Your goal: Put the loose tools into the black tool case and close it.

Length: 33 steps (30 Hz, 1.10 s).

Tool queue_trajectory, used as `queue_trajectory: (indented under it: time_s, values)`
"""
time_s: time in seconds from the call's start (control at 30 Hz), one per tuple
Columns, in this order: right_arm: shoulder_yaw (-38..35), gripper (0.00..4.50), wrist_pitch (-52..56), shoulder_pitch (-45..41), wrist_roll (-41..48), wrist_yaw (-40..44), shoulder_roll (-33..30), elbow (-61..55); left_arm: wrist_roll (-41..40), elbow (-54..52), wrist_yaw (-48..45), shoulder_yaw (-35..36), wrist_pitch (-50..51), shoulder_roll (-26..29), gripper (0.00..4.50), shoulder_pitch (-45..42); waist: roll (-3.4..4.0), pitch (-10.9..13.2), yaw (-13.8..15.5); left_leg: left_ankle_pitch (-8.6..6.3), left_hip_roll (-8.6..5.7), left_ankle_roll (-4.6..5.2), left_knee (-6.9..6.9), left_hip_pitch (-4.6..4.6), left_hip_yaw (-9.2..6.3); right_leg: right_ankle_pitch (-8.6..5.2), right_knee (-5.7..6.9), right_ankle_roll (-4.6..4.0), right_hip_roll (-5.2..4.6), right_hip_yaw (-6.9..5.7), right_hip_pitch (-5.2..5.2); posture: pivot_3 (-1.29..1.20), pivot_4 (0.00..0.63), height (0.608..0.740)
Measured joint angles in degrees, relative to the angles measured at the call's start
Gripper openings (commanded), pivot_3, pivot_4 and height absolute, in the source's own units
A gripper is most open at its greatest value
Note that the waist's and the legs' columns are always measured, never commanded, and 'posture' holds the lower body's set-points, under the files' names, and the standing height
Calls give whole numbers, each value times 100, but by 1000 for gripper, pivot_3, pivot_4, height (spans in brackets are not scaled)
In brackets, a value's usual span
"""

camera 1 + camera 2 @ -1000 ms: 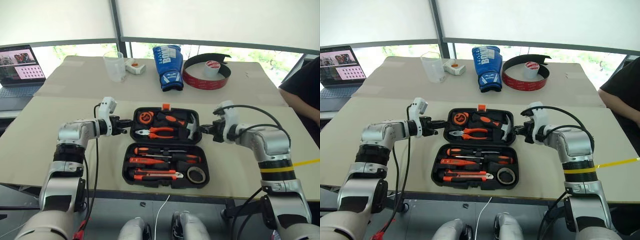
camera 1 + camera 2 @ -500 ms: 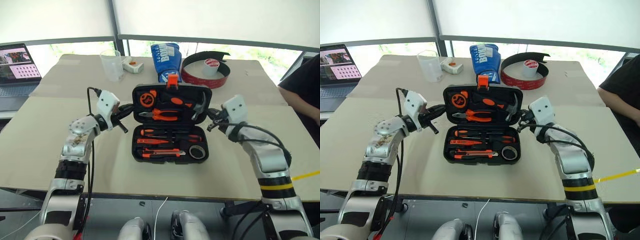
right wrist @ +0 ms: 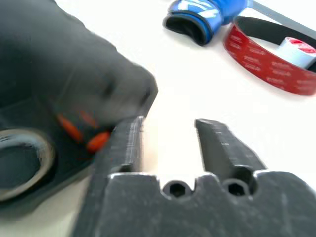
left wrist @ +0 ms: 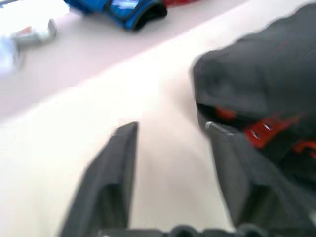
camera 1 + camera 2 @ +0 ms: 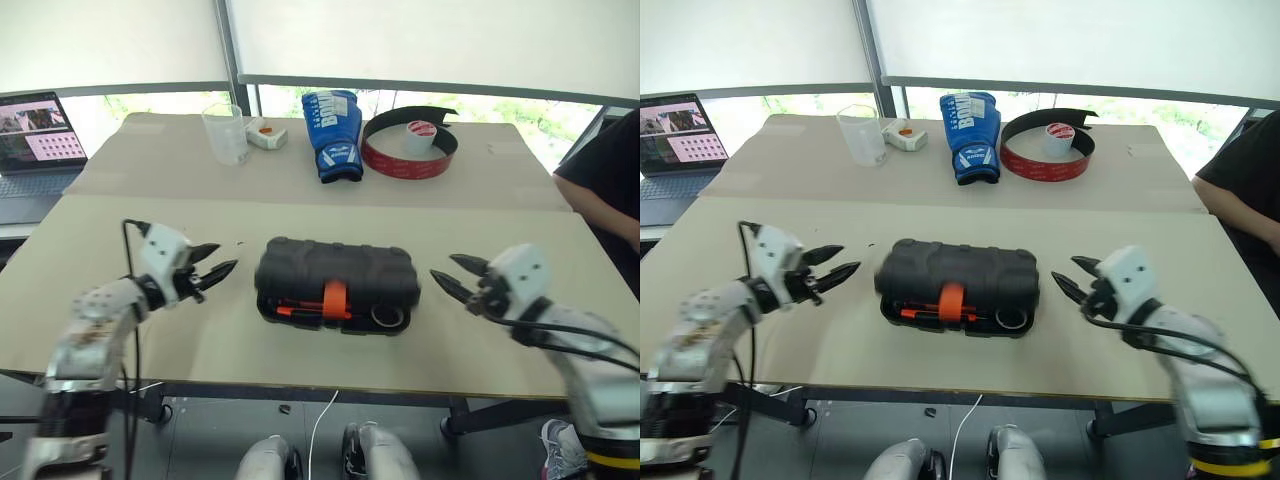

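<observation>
So the case sits mid-table, lid folded down but not fully shut: there's a gap along the front edge with orange tools and the tape roll peeking out, orange latch hanging over the front. Left gripper and right gripper hover either side of it, both with fingers spread, gripping nothing. The right wrist view gets a close look into the gap at the roll. Farther back: cup, blue glove, red band, a laptop off left.
</observation>
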Motion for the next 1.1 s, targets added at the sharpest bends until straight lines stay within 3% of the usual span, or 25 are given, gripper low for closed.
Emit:
queue_trajectory:
  time_s: [0.07, 0.13, 0.17, 0.2, 0.23, 0.33, 0.4, 0.43, 0.63, 0.77, 0.87, 1.1]
  values:
    - [-436, 2351, 166, 664, 450, 755, -577, -386, -205, 151, -557, 216, 335, 719, 2698, 78, 1, -2, 55, -2, 1, 1, -5, 8, -6, -6, -9, -3, 4, -5, 11, 0, 150, 727]
    - [-471, 2351, 299, 1239, 700, 1345, -819, -543, -62, 782, -870, 32, 221, 911, 2698, -337, 4, -5, 155, -14, -1, 17, -6, 11, -6, -8, -16, -4, 0, -7, 17, 0, 150, 727]
    - [-357, 1833, 315, 1353, 758, 1518, -877, -579, 80, 1081, -944, -139, 78, 895, 2763, -572, 5, -5, 181, -16, -5, 17, -6, 6, -4, -8, -18, -3, -3, -6, 14, 0, 150, 727]
    - [-221, 1660, 310, 1423, 755, 1647, -915, -612, 272, 1520, -1028, -400, -118, 782, 2199, -971, 4, -4, 223, -18, -6, 18, -3, 3, -1, -6, -20, -1, -4, -3, 15, 0, 150, 727]
    - [-77, 1297, 303, 1400, 748, 1692, -938, -637, 408, 1836, -1047, -574, -277, 640, 1987, -1275, 1, -5, 264, -20, -7, 21, 10, -7, -2, -2, -20, 6, -4, -3, 14, 0, 150, 727]
    - [569, 212, 186, 1013, 494, 1752, -936, -691, 1011, 3073, -1178, -1311, -1092, 13, 791, -2474, -18, -9, 286, -25, -11, 46, 33, -31, -3, 10, -26, 22, -5, -1, 7, 0, 150, 727]
    - [1012, 0, 95, 696, 210, 1721, -922, -671, 1378, 3744, -1248, -1693, -1574, -354, 170, -3028, -24, -11, 267, -26, -14, 56, 39, -39, 4, 10, -29, 20, -4, 2, 5, 0, 150, 727]
    - [1176, 0, 61, 598, 99, 1705, -911, -646, 1498, 4081, -1277, -1809, -1813, -512, 74, -3246, -25, -11, 250, -25, -15, 58, 39, -41, 7, 11, -31, 18, -4, 1, 4, 0, 150, 727]
    - [2009, 0, -60, -84, -529, 1634, -797, -270, 2066, 5788, -1303, -2171, -2988, -1305, 74, -4224, -34, -7, 164, -26, -18, 59, 35, -59, 9, 20, -33, 3, 11, -25, 1, 0, 150, 727]
    - [2417, 0, -121, -565, -982, 1454, -530, 178, 2087, 6086, -1653, -2211, -3236, -1654, 74, -4424, -42, -2, 95, -26, -15, 58, 60, -57, 10, 7, -33, 26, -2, -16, 1, 0, 150, 727]
    - [2438, 0, -143, -736, -1259, 1206, -437, 673, 2025, 5834, -2283, -2212, -3187, -1536, 74, -4328, -42, -2, 68, -25, -11, 55, 77, -53, 11, 6, -20, 27, -9, -9, 2, 0, 150, 727]
    - [2140, 0, -314, -1553, -1696, 393, 21, 1996, 1632, 3859, -3471, -2326, -2327, -1052, 74, -3225, -36, -3, -21, -25, -7, 54, 92, -52, 9, 5, 9, 16, -14, -1, -6, 0, 150, 727]
